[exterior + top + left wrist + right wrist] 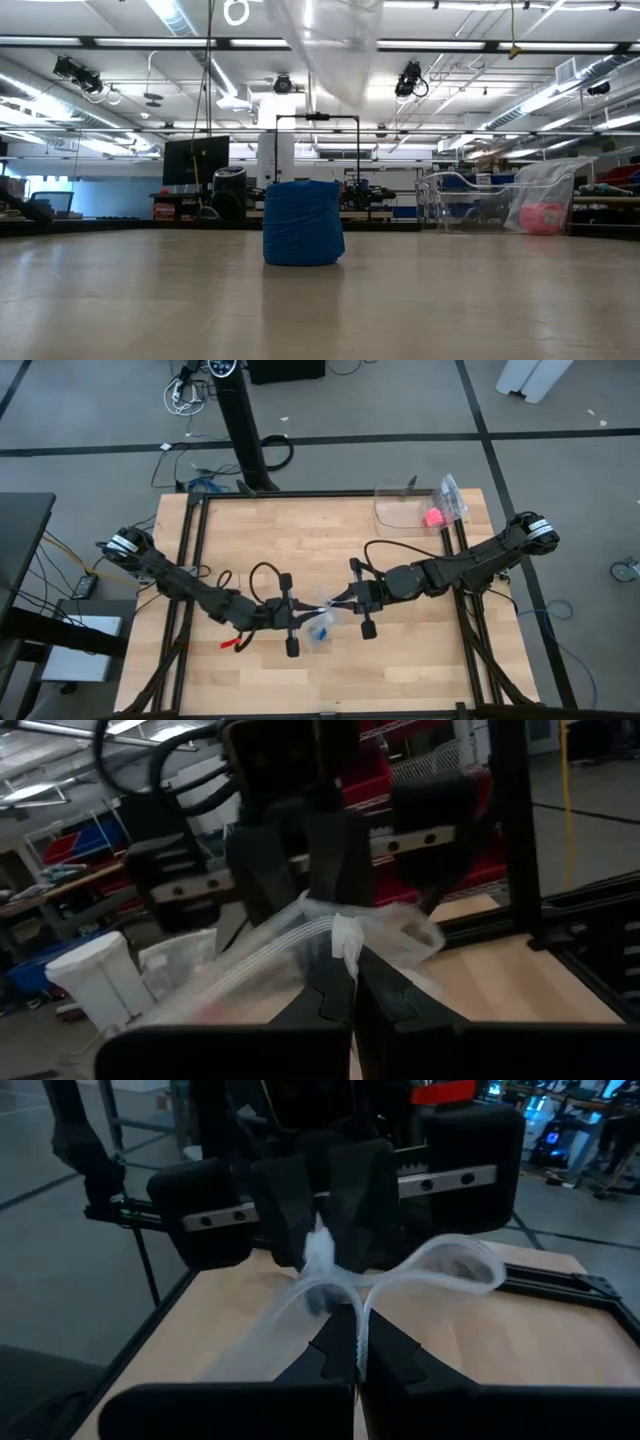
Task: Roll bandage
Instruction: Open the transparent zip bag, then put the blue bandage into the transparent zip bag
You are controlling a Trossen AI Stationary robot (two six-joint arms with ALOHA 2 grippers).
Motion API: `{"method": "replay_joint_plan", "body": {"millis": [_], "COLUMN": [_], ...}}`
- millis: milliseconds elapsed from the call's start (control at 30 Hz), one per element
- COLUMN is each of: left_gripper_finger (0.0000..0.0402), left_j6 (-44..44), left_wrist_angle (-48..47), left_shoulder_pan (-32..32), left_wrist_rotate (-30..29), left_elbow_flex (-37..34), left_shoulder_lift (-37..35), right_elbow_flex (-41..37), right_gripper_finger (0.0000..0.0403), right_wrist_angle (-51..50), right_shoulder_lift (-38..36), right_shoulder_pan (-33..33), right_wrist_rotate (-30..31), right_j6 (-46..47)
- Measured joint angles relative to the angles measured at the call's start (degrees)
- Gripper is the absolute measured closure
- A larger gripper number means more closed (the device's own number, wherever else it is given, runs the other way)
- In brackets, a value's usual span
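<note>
Above the table's point(300, 530) middle, the left tool point(318, 606) and right tool point(338, 603) are facing each other, each pinching an edge of a clear plastic bag point(330, 935) with fingers closed tight. Just below them, the bandage point(303, 223) is sitting as a bright blue coil, upright on the wood.

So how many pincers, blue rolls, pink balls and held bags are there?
Pincers: 2, left pincer and right pincer
Bandage: 1
Ball: 1
Bag held by both pincers: 1
Total: 5
</note>
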Motion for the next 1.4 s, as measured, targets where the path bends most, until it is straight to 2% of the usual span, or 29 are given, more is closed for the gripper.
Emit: {"method": "replay_joint_plan", "body": {"millis": [267, 533, 667, 867, 967, 1067, 1233, 1400], "left_gripper_finger": [0.0400, 0.0400, 0.0400, 0.0400, 0.0400, 0.0400, 0.0400, 0.0400], "left_j6": [0.18, 1.08, -0.15, 1.30, 2.41, 1.89, -0.39, -0.01], "left_wrist_angle": [-1.80, -11.49, -17.18, -21.07, -23.24, -23.23, -23.15, -22.75], "left_shoulder_pan": [1.59, 1.98, 2.09, 2.05, 2.45, 3.48, 4.89, 4.59], "left_wrist_rotate": [2.25, -4.50, -10.60, -19.09, -23.41, -24.37, -24.99, -30.60], "left_elbow_flex": [1.06, 1.09, 1.07, 1.07, 1.02, -0.18, -3.25, -4.13], "left_shoulder_lift": [0.33, 0.00, 0.11, 0.11, 0.11, 0.09, 0.09, 0.09], "right_elbow_flex": [0.00, 0.00, 0.00, 0.00, 0.00, 0.00, 0.00, 0.00], "right_gripper_finger": [0.0400, 0.0345, 0.0316, 0.0283, 0.0270, 0.0258, 0.0243, 0.0231], "right_wrist_angle": [-1.07, -10.22, -18.00, -24.67, -28.45, -33.33, -39.64, -39.16], "right_shoulder_lift": [0.00, 0.00, 0.00, 0.00, 0.00, 0.00, -0.56, -1.01], "right_shoulder_pan": [-0.18, 1.57, 1.54, 1.56, 1.54, 1.52, 2.65, 4.97], "right_wrist_rotate": [-0.56, 7.50, 10.27, 15.74, 21.08, 24.15, 25.54, 23.82], "right_j6": [0.14, 3.11, 7.53, 11.19, 12.45, 14.71, 19.45, 22.61]}}
